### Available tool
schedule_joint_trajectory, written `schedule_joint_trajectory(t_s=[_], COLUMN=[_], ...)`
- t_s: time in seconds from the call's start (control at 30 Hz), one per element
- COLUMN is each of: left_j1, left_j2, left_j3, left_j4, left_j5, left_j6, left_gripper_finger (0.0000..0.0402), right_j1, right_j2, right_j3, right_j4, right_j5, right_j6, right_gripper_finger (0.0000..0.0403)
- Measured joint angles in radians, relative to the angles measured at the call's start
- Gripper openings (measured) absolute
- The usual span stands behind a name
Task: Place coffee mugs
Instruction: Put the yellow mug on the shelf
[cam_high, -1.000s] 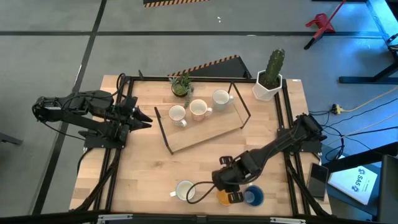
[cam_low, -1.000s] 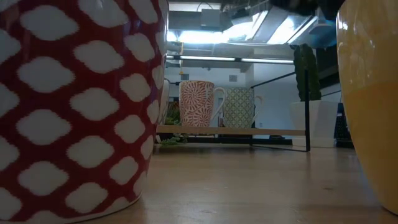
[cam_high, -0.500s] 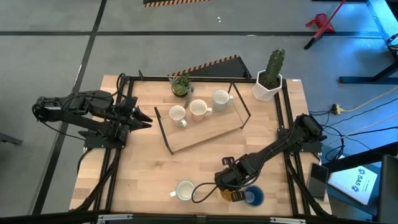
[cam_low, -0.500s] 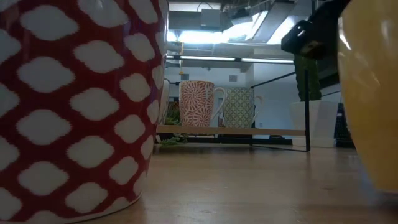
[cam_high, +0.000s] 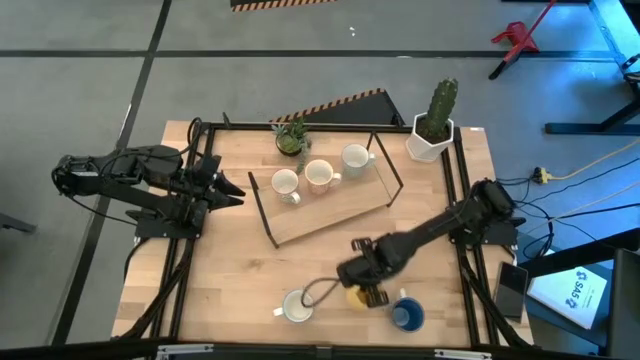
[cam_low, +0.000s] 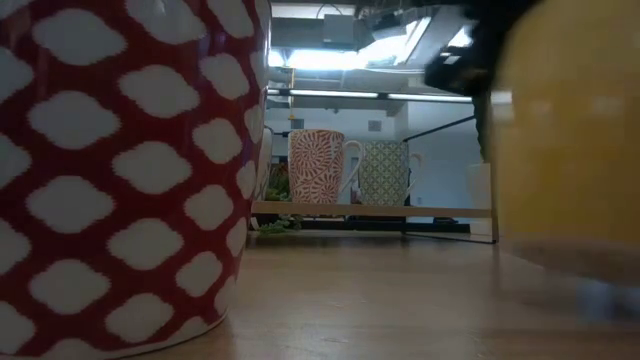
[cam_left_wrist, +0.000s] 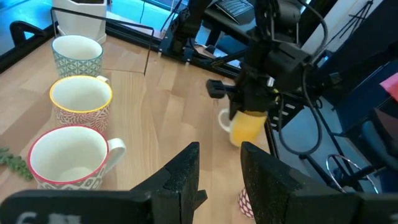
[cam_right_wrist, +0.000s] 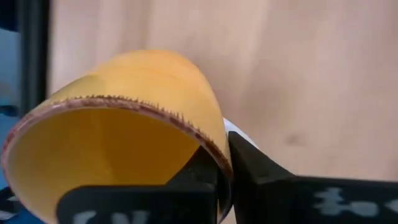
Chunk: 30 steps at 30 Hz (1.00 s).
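Note:
An orange mug (cam_high: 356, 297) hangs just above the table's near middle, with my right gripper (cam_high: 362, 283) shut on it. On the table near it stand a red-and-white patterned mug (cam_high: 297, 306), which fills the left of the low view (cam_low: 120, 170), and a blue mug (cam_high: 405, 316). Three more mugs (cam_high: 285, 183) (cam_high: 319, 175) (cam_high: 354, 157) stand in a row on a wooden board (cam_high: 330, 215) inside a black wire frame. My left gripper (cam_high: 236, 192) waits open at the board's left end. My right gripper holds the orange mug by its rim (cam_right_wrist: 214, 151), one finger (cam_right_wrist: 200, 171) inside the mug and one (cam_right_wrist: 252, 163) outside against the wall. The fingers come from above, pointing down. The mug (cam_left_wrist: 247, 126) hangs below them, roughly upright and clear of the table.
A white pot with a cactus (cam_high: 432, 128) stands at the far right corner and a small green plant (cam_high: 292, 137) at the board's far end. A dark cable loop (cam_high: 318, 292) hangs from my right arm. Bare wood (cam_high: 240, 270) lies left of the mugs.
My right gripper has shut on the orange mug's rim and raised it off the table, carrying it a little toward the table's left and far side, away from the blue mug. The blue and patterned mugs have stayed put.

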Motion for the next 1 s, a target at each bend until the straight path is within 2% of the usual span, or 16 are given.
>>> schedule_joint_trajectory(t_s=[0.23,0.5,0.87,0.93,1.0], left_j1=[0.000,0.000,0.000,0.000,0.000], left_j2=[0.000,0.000,0.000,0.000,0.000], left_j3=[0.000,0.000,0.000,0.000,0.000], left_j4=[0.000,-0.005,-0.005,-0.005,-0.006], left_j5=[0.000,0.000,-0.011,-0.011,-0.011], left_j6=[0.003,0.012,0.020,0.020,0.020], left_gripper_finger=[0.0112,0.0112,0.0112,0.0112,0.0112], right_j1=[-0.157,-0.349,-0.380,-0.392,-0.405], right_j2=[0.000,0.037,0.343,0.371,0.376], right_j3=[0.155,0.338,0.851,0.894,0.868], right_j4=[-0.175,-0.196,-0.374,-0.360,-0.310], right_j5=[0.078,0.126,0.142,0.154,0.153], right_j6=[-0.238,-0.454,-0.665,-0.689,-0.693], right_gripper_finger=[0.0003,0.0001,0.0001,0.0000,0.0000])
